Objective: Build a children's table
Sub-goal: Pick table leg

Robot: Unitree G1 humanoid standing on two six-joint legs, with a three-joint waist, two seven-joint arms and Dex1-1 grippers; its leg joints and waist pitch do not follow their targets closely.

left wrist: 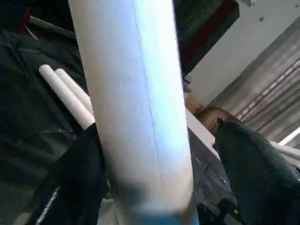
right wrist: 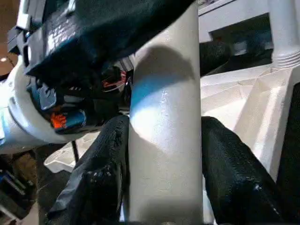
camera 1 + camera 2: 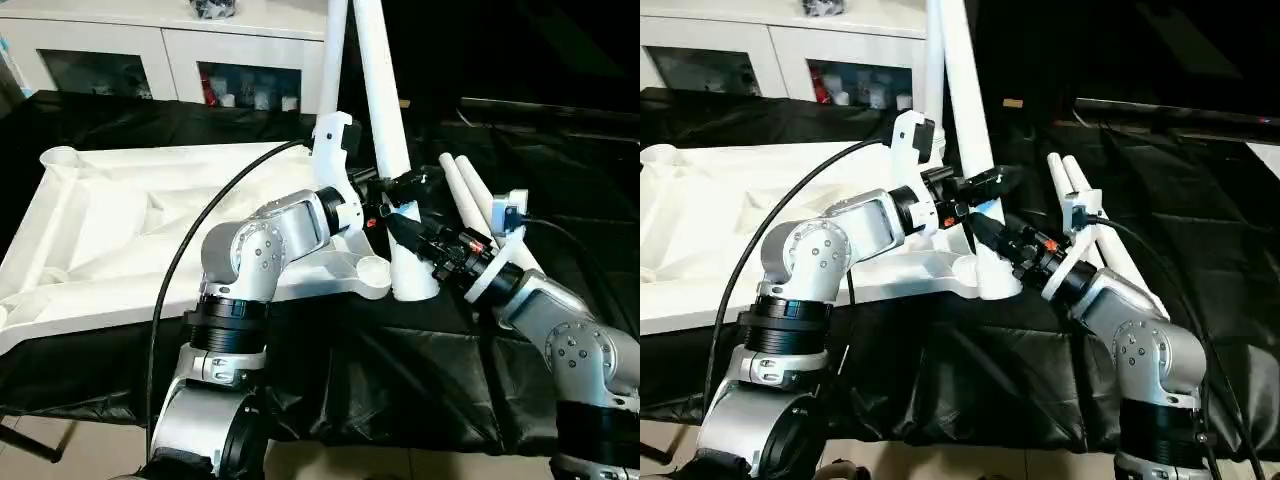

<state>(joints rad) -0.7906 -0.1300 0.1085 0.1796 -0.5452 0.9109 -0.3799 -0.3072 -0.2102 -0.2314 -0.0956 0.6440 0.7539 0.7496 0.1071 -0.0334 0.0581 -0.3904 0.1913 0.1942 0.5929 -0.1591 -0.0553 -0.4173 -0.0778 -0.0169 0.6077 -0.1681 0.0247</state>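
The children's table top (image 3: 120, 230) lies upside down on the black cloth, its ribbed underside facing up. One white leg (image 3: 335, 60) stands in the far right corner socket. A second leg (image 3: 385, 110) stands tilted, its lower end just right of the near right corner socket (image 3: 372, 268). My left gripper (image 3: 400, 183) is open around this leg (image 1: 136, 103), with a gap at one of its fingers (image 1: 253, 173). Just below it, my right gripper (image 3: 400, 222) is shut on the same leg (image 2: 164, 140), both fingers (image 2: 101, 173) pressed against it.
Two more legs (image 3: 470, 195) lie side by side on the cloth (image 3: 400, 380) to the right of the top. A white cabinet (image 3: 180, 50) stands behind the work. A black cable (image 3: 190, 250) arcs over the left arm.
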